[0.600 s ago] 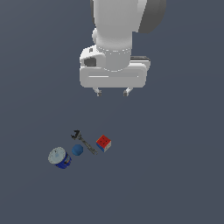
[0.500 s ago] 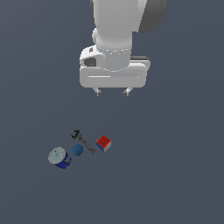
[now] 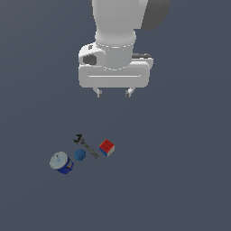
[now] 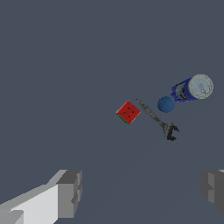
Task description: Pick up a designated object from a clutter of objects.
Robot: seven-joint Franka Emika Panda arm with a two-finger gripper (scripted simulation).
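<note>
Four items down there; your fingers point(image 3: 113, 93) hang wide open, empty, so line up over the blue can point(image 3: 62, 163) first.

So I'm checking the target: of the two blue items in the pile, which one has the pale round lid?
The blue can, at the exterior view's left end of the pile. Its lid is silvery-grey with a dark label below; the blue ball beside it is plain and smaller.

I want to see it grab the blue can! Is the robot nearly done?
Not yet. Nothing looks finished: the short blue can with the silvery lid sits on the floor beside the small blue ball, dark grey wrench and red, white and blue cube. The hand hangs open and empty, high above them. Reaching down, gripping and lifting the can are left.
</note>
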